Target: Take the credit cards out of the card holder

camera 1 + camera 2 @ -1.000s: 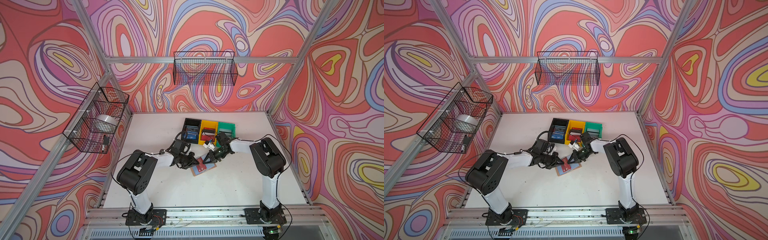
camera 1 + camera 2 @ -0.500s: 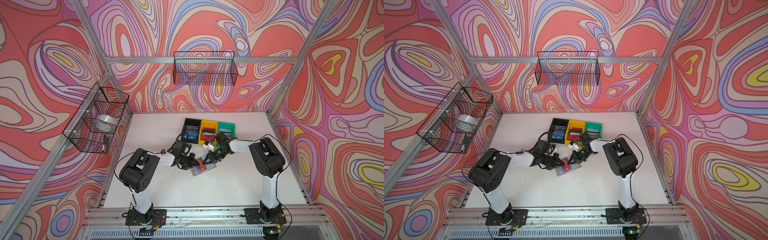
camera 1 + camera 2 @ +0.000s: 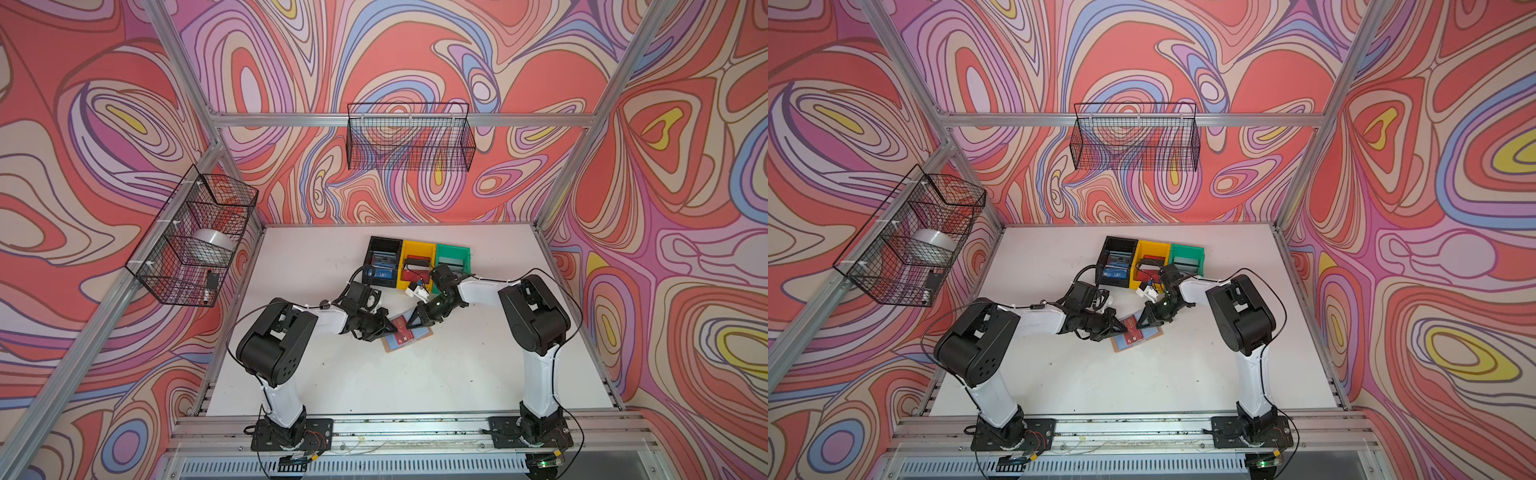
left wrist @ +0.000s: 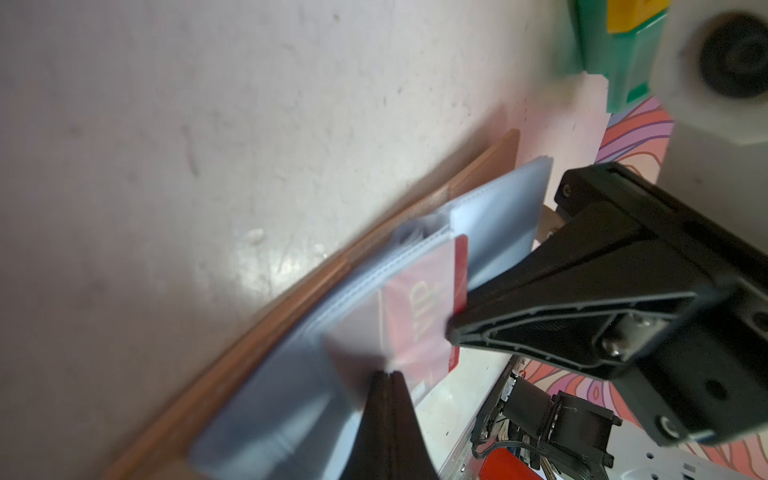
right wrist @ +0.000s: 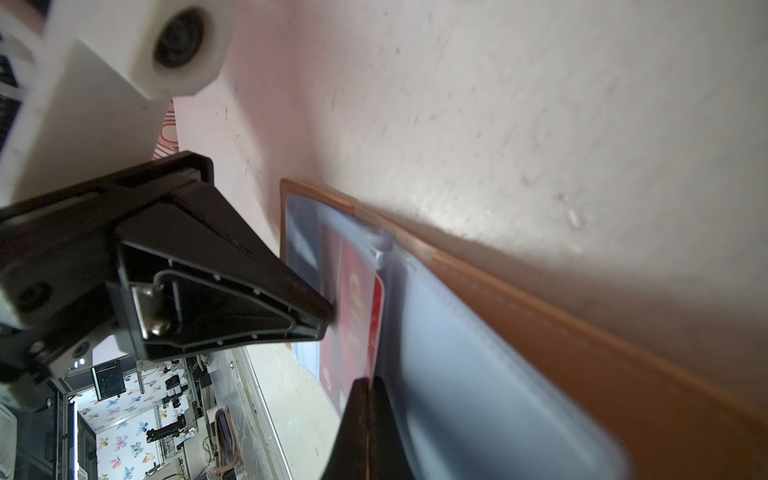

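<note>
Card holder (image 3: 417, 336) is lying open on the table (image 3: 374, 386), centre of both top views, just below the coloured bins (image 3: 417, 246). It is showing a tan cover and pale blue clear sleeves (image 4: 498, 216) fanning up. One red credit card (image 4: 415, 307) with pale "VIP" lettering is lying partly under a sleeve. My left gripper (image 4: 388, 376) is clenched at a sleeve's corner, and my right gripper (image 5: 368, 382) is clenched at the card's edge. Whether either is actually pinching anything, I cannot tell, since the tips are blurring up close. In the left wrist view my right gripper is covering part of the card.
</note>
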Available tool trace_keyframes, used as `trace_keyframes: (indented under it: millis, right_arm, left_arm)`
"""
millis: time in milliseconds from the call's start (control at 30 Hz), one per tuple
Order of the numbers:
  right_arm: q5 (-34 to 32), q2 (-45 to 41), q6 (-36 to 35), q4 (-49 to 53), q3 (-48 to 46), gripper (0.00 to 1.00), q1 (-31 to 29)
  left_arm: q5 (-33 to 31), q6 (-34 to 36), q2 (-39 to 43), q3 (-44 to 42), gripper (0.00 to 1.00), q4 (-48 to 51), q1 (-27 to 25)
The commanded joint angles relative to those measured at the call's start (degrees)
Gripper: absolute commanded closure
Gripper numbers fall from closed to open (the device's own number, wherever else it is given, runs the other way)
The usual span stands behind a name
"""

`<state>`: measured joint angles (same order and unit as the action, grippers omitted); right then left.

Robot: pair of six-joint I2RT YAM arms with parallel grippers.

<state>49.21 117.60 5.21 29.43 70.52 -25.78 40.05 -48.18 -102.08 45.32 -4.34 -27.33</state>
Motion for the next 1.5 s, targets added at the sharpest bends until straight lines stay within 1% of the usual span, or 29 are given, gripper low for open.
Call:
trace_keyframes:
  millis: [0, 467, 567, 667, 800, 1200, 1467]
  right_arm:
    - [-6.5, -1.5, -2.4, 4.9, 0.2, 0.96, 0.7]
    - [-10.0, -3.5, -4.6, 9.3, 2.1, 0.95, 0.7]
    - [-10.2, -3.3, -4.9, 9.6, 2.1, 0.91, 0.8]
    - [-9.8, -3.1, -5.0, 9.8, 2.1, 0.83, 0.7]
    - [-9.5, -3.0, -4.9, 9.5, 2.1, 0.83, 0.8]
    - [-2.2, -2.8, -4.4, 6.9, 1.3, 0.83, 0.7]
    - [-0.2, -2.5, -4.1, 6.1, 0.6, 0.83, 0.8]
  left_arm:
    - [-5.0, 0.6, -1.6, -2.3, 1.0, 6.4, 0.5]
    - [-4.8, 0.9, -1.9, -2.3, 1.0, 6.2, 0.7]
    - [-4.7, 0.8, -2.1, -2.5, 1.0, 6.0, 0.8]
    - [-4.5, 0.9, -2.4, -2.4, 1.0, 5.9, 0.8]
    - [-4.3, 0.8, -2.5, -2.3, 1.0, 5.5, 0.7]
    - [-4.4, 0.6, -2.5, -2.4, 1.0, 5.3, 0.8]
    - [-4.1, 0.6, -2.7, -2.3, 1.0, 5.2, 0.8]
